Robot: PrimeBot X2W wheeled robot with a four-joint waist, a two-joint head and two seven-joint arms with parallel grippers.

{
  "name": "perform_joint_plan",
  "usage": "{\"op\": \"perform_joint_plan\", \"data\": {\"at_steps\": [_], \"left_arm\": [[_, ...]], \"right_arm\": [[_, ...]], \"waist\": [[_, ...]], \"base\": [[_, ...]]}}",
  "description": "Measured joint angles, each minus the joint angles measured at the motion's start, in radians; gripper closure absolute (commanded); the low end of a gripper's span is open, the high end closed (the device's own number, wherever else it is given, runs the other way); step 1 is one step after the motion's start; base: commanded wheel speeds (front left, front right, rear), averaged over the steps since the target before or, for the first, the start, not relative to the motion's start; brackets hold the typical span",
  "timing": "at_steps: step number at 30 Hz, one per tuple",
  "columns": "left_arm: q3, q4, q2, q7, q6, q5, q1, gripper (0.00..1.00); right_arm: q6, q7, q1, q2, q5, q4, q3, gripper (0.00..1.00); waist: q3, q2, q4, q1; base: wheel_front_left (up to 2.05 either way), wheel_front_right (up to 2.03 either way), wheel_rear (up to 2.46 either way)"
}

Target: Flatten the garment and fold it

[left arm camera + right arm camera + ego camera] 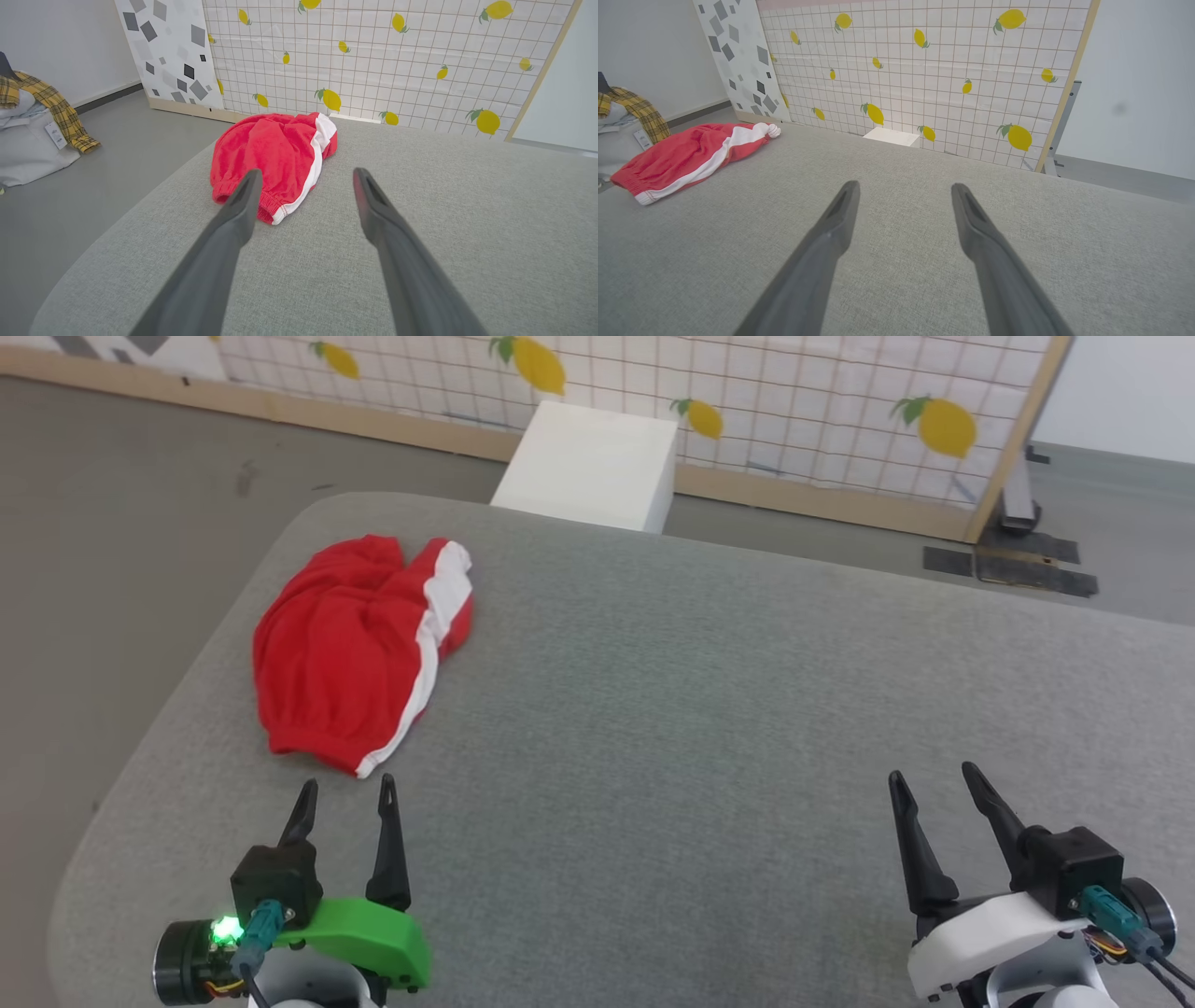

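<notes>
The garment (350,653) is being left bunched at ten o'clock on the counter (700,709), left gripper (347,782) and right gripper (932,771) being held released, seemingly readied for flattening.

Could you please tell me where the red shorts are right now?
In the head view, the crumpled red soft-fabric shorts with a white side stripe lie on the left part of the grey fabric-covered table, just beyond the open left pincer.

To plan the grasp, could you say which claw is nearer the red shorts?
The left claw, green-mounted: the shorts lie just beyond its tips, the right claw far aside.
</notes>
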Motion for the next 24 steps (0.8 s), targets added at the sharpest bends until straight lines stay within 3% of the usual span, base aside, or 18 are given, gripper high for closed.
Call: {"op": "perform_joint_plan", "data": {"at_steps": [24], "left_arm": [[-0.020, 0.018, 0.000, -0.049, 0.028, -0.032, 0.014, 0.00]], "right_arm": [[0.000, -0.043, 0.021, 0.000, 0.026, 0.029, 0.001, 0.00]], "waist": [[0.007, 0.0000, 0.145, 0.0000]], "base": [[0.00, 0.00, 0.00]]}}
